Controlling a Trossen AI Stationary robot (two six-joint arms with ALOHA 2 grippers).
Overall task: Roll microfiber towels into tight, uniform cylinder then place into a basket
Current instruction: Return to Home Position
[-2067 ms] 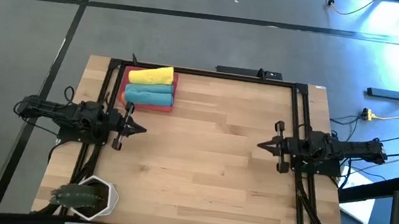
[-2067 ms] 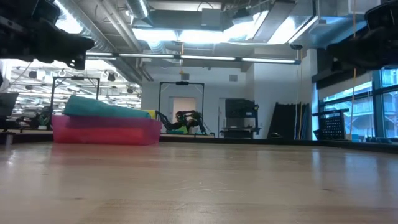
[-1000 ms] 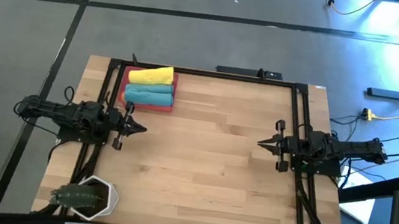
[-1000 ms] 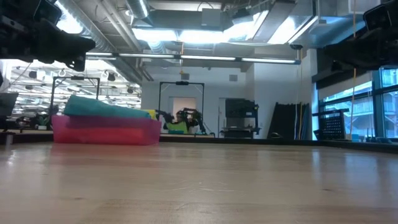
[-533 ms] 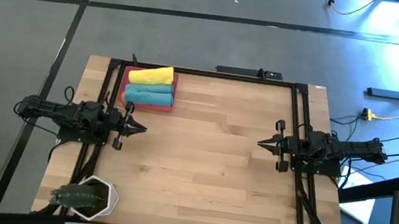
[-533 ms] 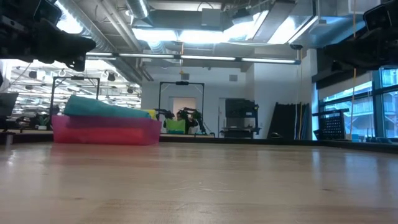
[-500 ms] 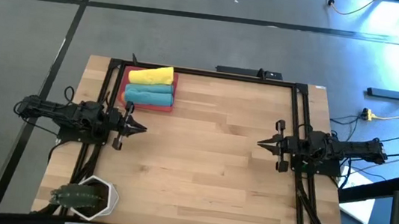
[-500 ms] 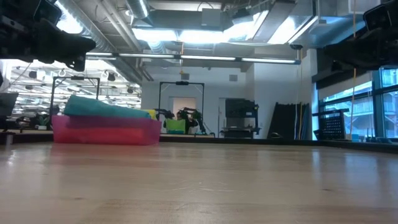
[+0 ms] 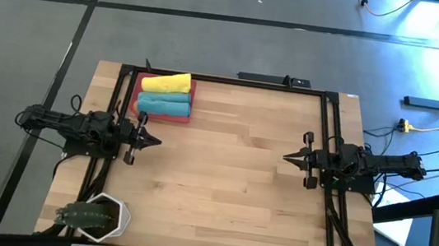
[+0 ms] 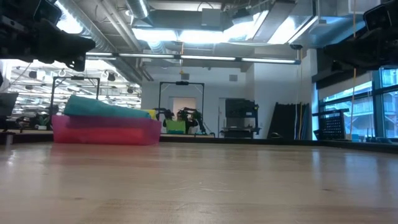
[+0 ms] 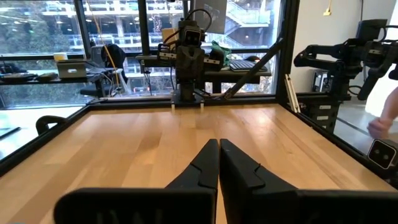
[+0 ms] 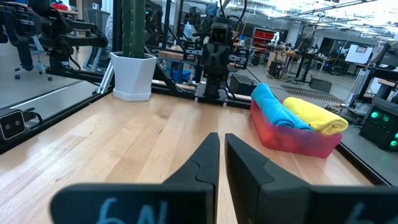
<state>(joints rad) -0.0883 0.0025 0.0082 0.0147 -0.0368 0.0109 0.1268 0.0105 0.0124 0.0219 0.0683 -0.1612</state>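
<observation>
Though faint, cyan "6N" marking [image 12: 134, 213] behind closed right pincer [image 12: 221, 137]

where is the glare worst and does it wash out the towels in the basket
High view: the worst glare is on the floor at top right, off the table; towels and basket are evenly lit. Low view: ceiling lights blow out, left arm and right arm are silhouettes. Right wrist view: towels plain, no glare.

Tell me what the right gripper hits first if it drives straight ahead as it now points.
Likely the left gripper, which faces the right gripper head-on across the table. The basket lies off that line.
</observation>
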